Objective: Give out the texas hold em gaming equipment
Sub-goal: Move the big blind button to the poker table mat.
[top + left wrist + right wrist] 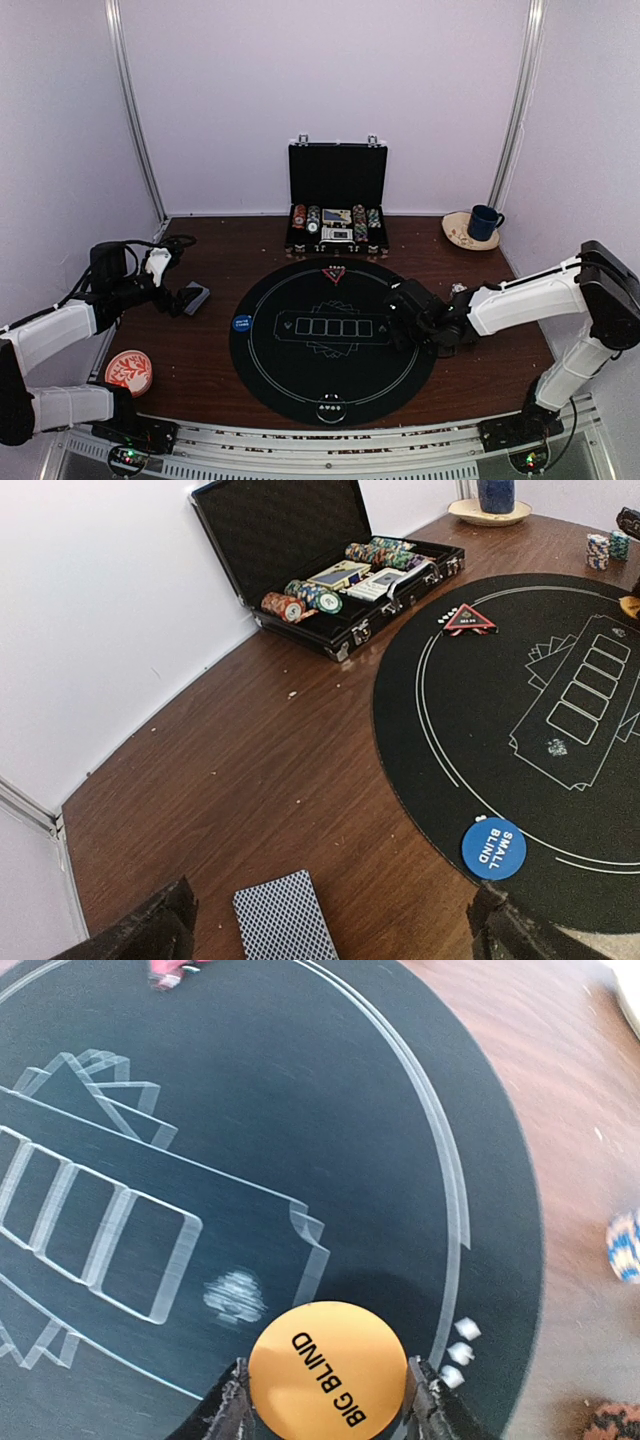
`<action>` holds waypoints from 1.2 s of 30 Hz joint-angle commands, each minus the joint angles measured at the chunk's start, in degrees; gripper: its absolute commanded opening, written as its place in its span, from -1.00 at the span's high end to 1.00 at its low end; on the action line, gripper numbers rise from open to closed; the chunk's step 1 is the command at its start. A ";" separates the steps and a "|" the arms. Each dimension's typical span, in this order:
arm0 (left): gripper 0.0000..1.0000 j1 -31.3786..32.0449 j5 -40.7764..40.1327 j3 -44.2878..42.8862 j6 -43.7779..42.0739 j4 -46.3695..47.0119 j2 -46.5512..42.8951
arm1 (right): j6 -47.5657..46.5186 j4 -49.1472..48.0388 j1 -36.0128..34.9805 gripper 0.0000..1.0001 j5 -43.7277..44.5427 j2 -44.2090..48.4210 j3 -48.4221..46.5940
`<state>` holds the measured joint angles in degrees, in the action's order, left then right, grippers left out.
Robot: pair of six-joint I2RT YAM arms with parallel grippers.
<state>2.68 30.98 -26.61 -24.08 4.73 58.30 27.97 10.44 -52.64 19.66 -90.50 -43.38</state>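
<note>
My right gripper is shut on an orange "BIG BLIND" button disc and holds it just over the right side of the round black mat. In the top view this gripper is over the mat's right part. My left gripper is open, with a grey-blue-backed card deck lying on the wood between its fingers. In the top view the left gripper is beside the deck. A blue "SMALL BLIND" disc lies on the mat's left edge. A red triangle marker lies at the mat's far edge.
An open black briefcase with rows of chips stands at the back. A blue mug on a saucer is at the back right. A red-and-white dish is at the near left. A dark disc lies on the mat's near edge. Small chip stacks stand right of the mat.
</note>
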 commanded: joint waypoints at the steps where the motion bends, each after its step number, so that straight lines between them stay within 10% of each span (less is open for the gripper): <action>1: -0.96 0.19 1.21 0.27 -0.40 2.91 0.08 | 2.70 -1.13 2.22 0.13 2.96 3.39 3.75; 36: -0.96 0.21 1.23 0.27 -0.48 2.92 0.24 | 3.33 -6.12 8.07 0.08 2.19 3.84 10.30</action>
<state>2.68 31.14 -26.61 -24.08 4.73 58.52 30.46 4.71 -44.95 20.43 -86.54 -33.74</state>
